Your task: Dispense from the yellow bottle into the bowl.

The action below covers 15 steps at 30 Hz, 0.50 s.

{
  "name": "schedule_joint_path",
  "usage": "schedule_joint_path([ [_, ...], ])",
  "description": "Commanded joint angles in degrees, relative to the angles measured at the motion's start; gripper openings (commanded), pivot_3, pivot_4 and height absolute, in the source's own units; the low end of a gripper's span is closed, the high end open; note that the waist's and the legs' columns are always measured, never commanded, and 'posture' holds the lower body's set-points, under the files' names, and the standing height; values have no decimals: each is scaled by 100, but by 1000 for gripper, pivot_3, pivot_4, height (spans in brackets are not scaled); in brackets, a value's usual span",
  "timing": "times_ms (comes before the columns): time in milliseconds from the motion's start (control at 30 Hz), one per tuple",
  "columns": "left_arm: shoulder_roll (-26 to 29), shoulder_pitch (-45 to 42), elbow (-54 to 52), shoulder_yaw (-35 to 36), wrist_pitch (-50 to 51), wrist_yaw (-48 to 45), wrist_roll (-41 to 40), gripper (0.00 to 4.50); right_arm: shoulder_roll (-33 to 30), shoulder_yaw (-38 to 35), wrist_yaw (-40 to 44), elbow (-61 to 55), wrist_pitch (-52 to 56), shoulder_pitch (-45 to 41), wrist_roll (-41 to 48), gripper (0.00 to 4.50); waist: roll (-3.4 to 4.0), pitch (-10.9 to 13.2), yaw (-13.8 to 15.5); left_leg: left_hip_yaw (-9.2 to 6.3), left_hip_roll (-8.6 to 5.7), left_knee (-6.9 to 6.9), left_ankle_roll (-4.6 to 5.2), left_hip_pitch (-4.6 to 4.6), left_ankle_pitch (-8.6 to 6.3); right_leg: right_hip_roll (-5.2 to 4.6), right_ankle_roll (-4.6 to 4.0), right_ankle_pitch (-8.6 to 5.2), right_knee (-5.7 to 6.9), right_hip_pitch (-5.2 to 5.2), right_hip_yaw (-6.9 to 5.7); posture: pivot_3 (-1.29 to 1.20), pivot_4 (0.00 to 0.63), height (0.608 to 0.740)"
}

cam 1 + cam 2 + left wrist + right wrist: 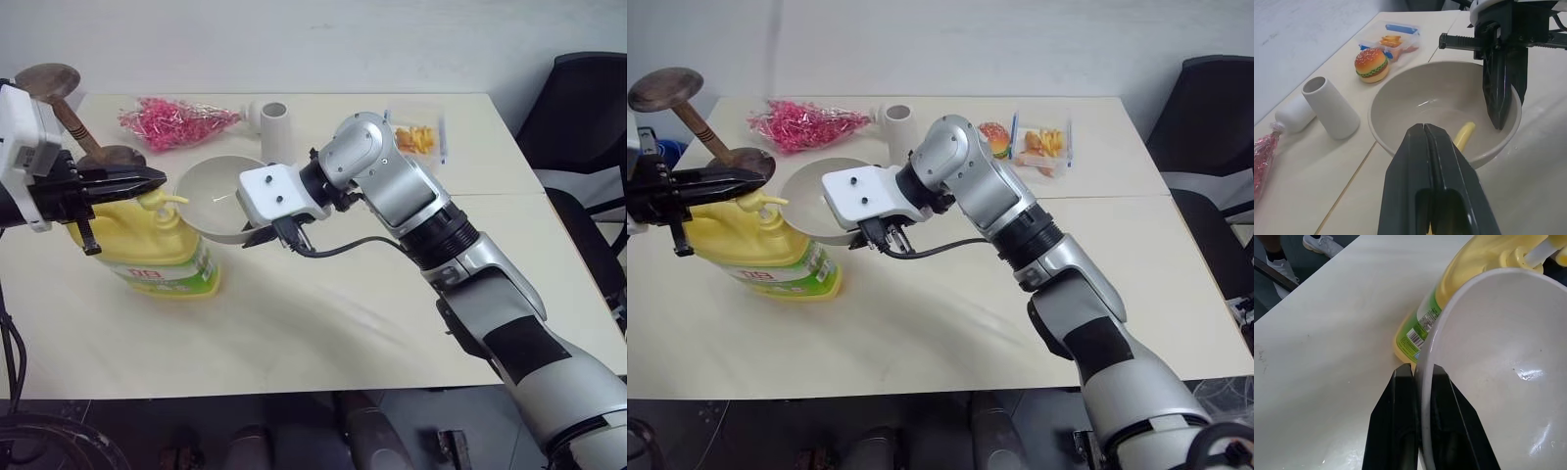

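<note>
even, soft indoor light, bright on the pale table [323, 323]. faint shadows lie under the bottle [157, 257]. small glare spots sit inside the bowl [1530, 374]. the wrist views blur at their near black fingers [1437, 191]; far corners stay dim.

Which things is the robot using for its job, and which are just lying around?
Using:
bottle, standing beside the bowl
bowl, rim pinched by the right hand
left hand, shut, over the bottle's pump

Lying around:
white cup
pink bag
toy burger
snack box
wooden stand
</note>
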Motion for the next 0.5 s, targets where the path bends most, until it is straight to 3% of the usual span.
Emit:
schedule_joint_path([
  [33, 159, 223, -80, 39, -133, -181, 139, 28, 43, -113, 3, -116, -85, -175, -1, 0, 0, 0, -20, -2, 0, 0, -1, -3, 1, 0, 0, 0, -1, -2, -2, 0, 150, 740],
  [233, 239, 706, -108, -146, -537, -353, 468, 28, 45, -103, 116, -210, -52, -209, 10, 0, 2, -1, -40, -2, 0, 0, -7, 1, 4, -2, -1, 0, 3, -1, -2, 0, 150, 740],
  [500, 272, 691, 168, -482, -992, -422, 744, 28, 59, -126, 232, -313, -7, -281, 38, 0, 20, -14, -35, 0, -1, 0, -9, 23, 5, -1, -1, 1, 9, 17, 0, 0, 150, 740],
])
